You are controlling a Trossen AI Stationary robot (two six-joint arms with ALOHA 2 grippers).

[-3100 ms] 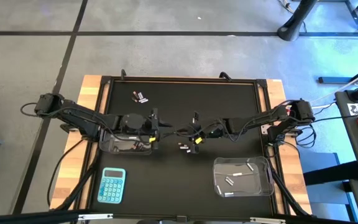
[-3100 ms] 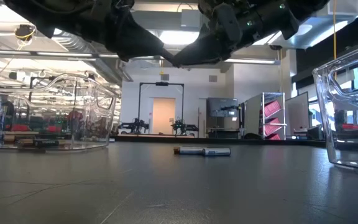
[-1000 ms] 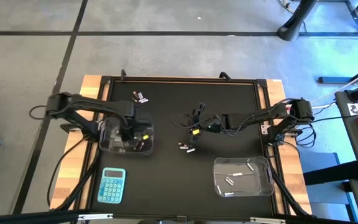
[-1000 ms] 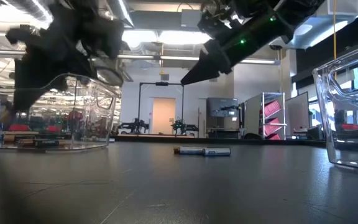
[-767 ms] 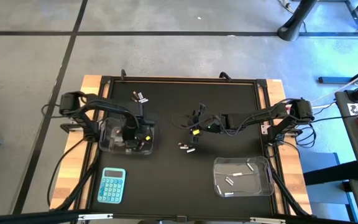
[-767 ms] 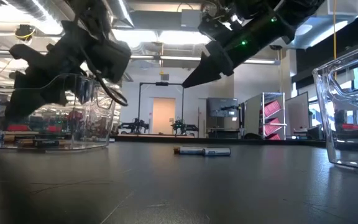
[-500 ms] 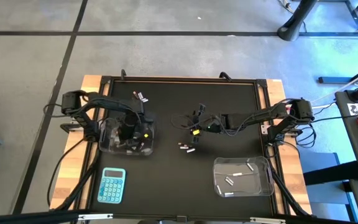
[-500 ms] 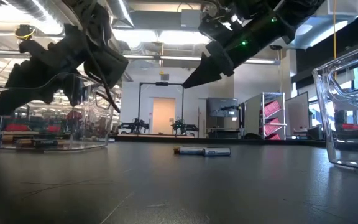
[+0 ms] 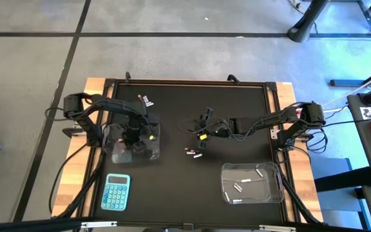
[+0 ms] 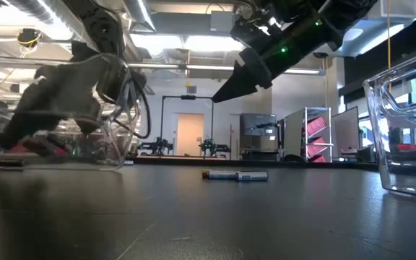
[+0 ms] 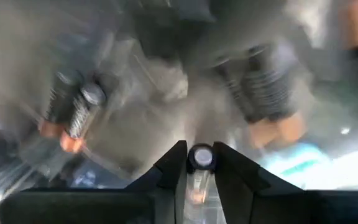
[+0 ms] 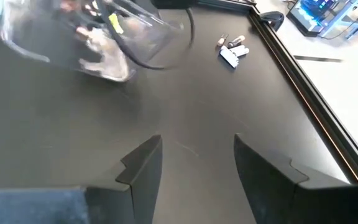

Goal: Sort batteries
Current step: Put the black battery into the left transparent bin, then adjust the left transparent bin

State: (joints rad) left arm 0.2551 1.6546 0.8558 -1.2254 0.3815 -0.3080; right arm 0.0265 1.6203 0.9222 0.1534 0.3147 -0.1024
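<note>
Left hand (image 11: 201, 163) pinches a battery (image 11: 201, 157); tub contents blurred.

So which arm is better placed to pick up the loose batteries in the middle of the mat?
Right. The right tool hovers open just above the loose batteries; the left tool is down in the clear tub, gripping a battery.

High view: overhead, facing straight down on the black rectangular table mat (image 9: 237, 116). Low view: at mat level, facing horizontally. Wrist views: close, past each arm's fingers. High and low views share the clear plastic tub (image 9: 129, 147) (image 10: 85, 137).
</note>
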